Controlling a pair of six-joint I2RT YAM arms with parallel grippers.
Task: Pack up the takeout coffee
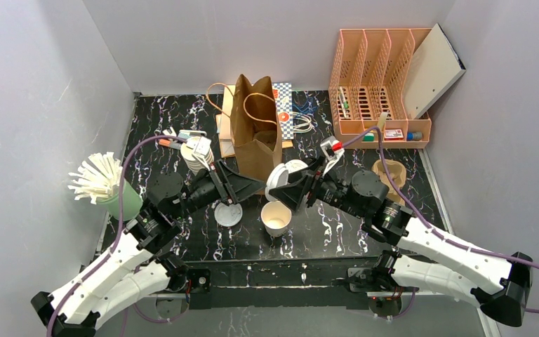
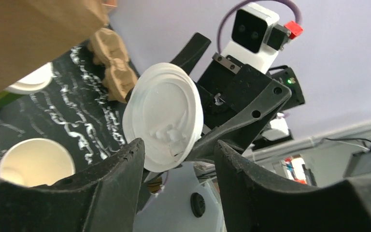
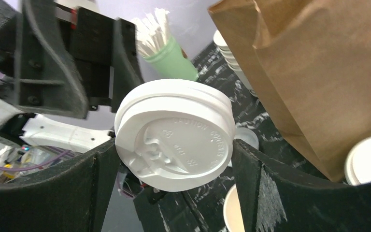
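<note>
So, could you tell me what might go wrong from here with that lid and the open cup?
The right pincer grips the white lid only by its rim, and the lid sits tilted; it could slip out.
The open cup stands with nothing holding it; pressing a tilted lid on may tip it.
The left pincer hangs open right beside the lid, so the two arms could bump.

Overhead view; two opposed wrist close-ups
</note>
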